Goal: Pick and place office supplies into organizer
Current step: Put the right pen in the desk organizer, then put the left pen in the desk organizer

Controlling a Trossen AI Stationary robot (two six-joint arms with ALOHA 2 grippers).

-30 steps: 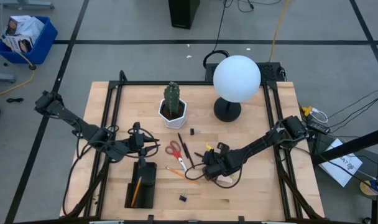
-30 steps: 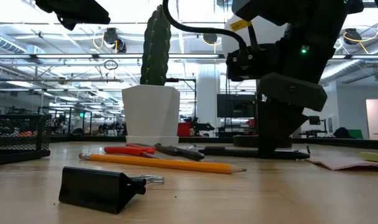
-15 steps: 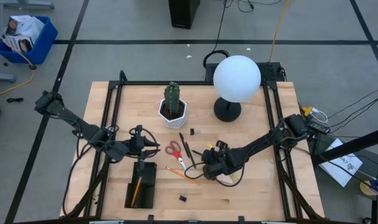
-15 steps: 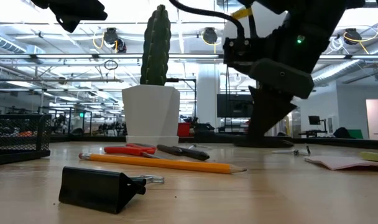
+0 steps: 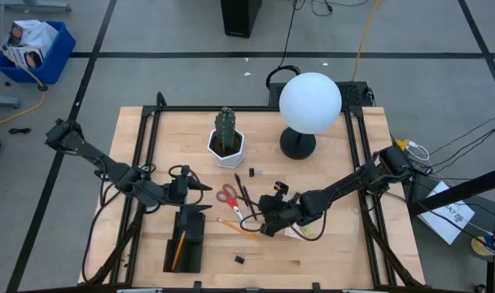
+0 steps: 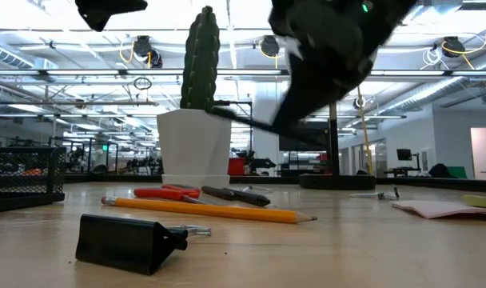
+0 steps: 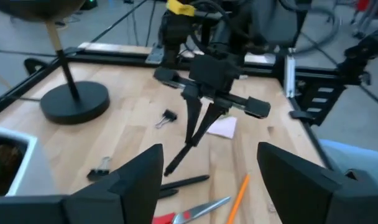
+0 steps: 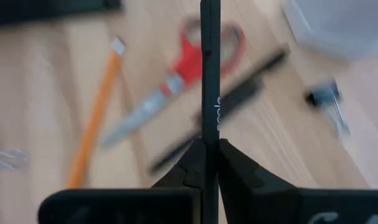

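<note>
Where the right tool hangs above the middle of the counter, its fingers are pressed together on a thin dark pen, a slim black stick with small pale lettering on its barrel, lifted clear of the wood and slanting down from the tool in the left wrist view. Below and beside it lie the other supplies: red-handled scissors with silver blades, two more dark pens, an orange pencil with a pale eraser end, a pink sticky-note pad and small black clips, one of them large in the foreground of the low view. To the left, at the counter's front edge, sits the organizer, a flat black tray with an orange pencil lying in one long compartment. Just above its far end hovers the left tool, fingers spread wide and empty. Behind the supplies stand a cactus in a white pot and a lamp with a white globe.
</note>
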